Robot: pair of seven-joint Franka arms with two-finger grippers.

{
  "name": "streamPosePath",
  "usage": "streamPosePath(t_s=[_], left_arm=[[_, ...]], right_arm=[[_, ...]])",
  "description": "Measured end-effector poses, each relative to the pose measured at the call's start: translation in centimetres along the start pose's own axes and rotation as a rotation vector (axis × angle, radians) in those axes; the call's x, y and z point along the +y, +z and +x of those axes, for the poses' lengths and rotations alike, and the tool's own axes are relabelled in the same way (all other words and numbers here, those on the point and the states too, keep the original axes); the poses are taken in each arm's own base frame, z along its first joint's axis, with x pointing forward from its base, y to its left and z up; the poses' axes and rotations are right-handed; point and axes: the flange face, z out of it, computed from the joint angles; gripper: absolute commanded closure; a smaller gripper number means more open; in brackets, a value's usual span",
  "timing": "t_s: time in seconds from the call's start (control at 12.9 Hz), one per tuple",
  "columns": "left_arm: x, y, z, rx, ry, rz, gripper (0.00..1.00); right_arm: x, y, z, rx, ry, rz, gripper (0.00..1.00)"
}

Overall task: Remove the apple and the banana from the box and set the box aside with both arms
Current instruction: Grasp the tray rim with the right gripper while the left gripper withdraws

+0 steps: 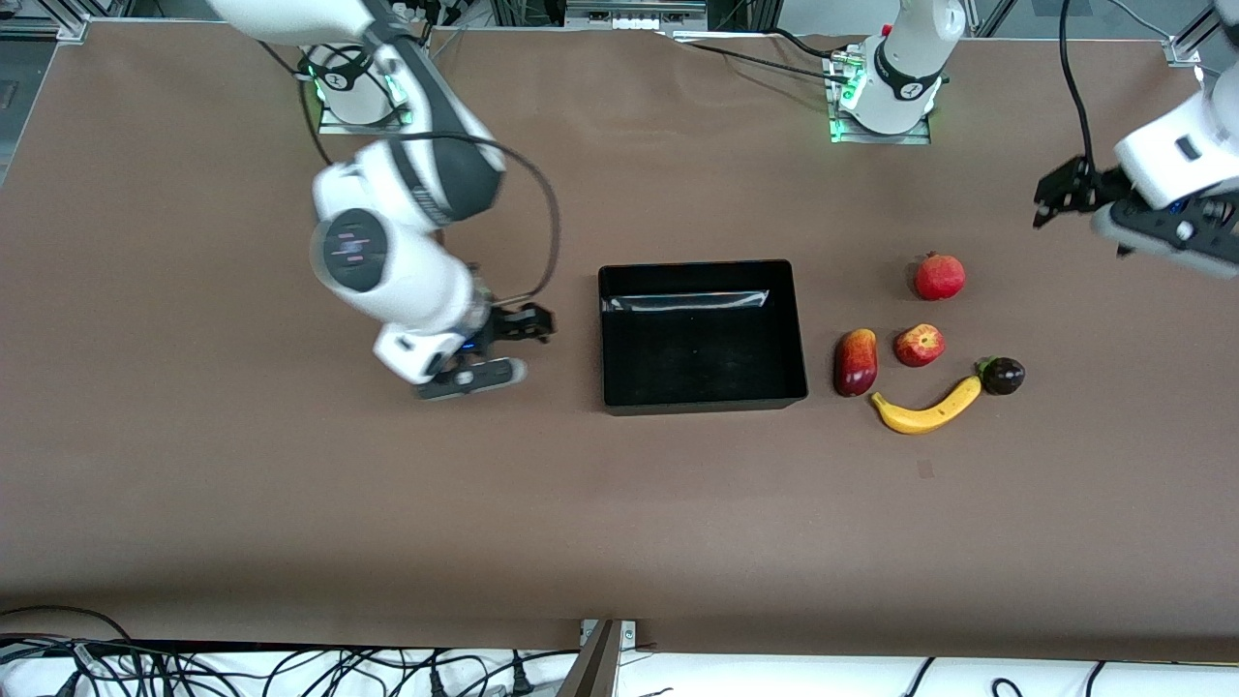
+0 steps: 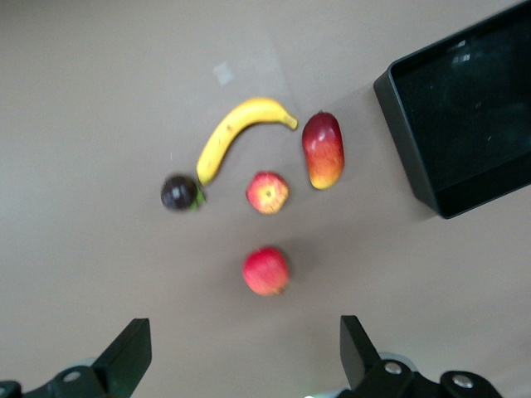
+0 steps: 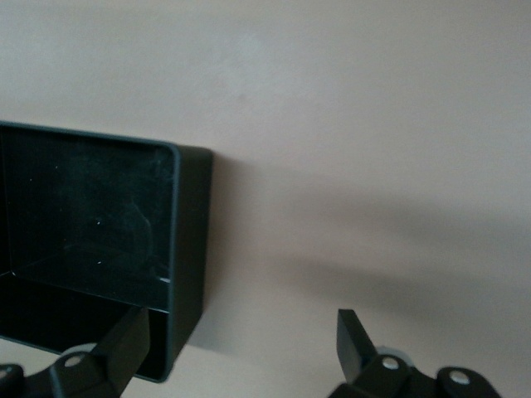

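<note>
Box (image 3: 178,249) cropped in both wrist views; left hand (image 1: 1055,198) partly cut off at frame edge.

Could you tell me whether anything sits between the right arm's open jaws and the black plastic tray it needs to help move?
Nothing visible does. The right gripper hangs with jaws open beside the black rectangular plastic tray, toward the right arm's end of the table, with only bare brown table between them. The tray is empty; the fruits lie at its other end.
</note>
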Motion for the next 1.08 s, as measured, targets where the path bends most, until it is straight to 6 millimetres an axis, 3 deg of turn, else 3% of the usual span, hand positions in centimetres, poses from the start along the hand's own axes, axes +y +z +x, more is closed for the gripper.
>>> streamPosePath(t_s=[0.15,0.23,0.46,0.62,0.93,1.08], left_arm=[[0.3,-0.9,-0.9,0.003,-0.064,0.001,0.00],[0.3,-1.0,-1.0,-0.002,-0.083,-0.002,0.00],[0.2,-0.8,-1.1,0.000,-0.116,-0.058,0.00],[0.5,-0.9,-1.0,0.002,-0.138,-0.066,0.00],[2.2,-1.1,-0.6,0.002,-0.158,-0.059,0.00],[2.7,-1.2,-0.5,0.005,-0.156,-0.055,0.00]], right_arm=[[-2.4,3.9,-0.6,-0.021,-0.016,-0.010,0.03],[-3.7,6.2,-1.0,-0.024,-0.019,-0.014,0.21],[-7.8,13.8,-2.7,0.015,-0.020,-0.015,0.53],[-7.7,16.7,-2.8,0.031,-0.008,-0.017,1.00],[-6.9,17.4,-2.7,0.015,0.003,-0.034,1.00],[-5.1,16.2,-2.3,-0.041,0.027,-0.073,1.00]])
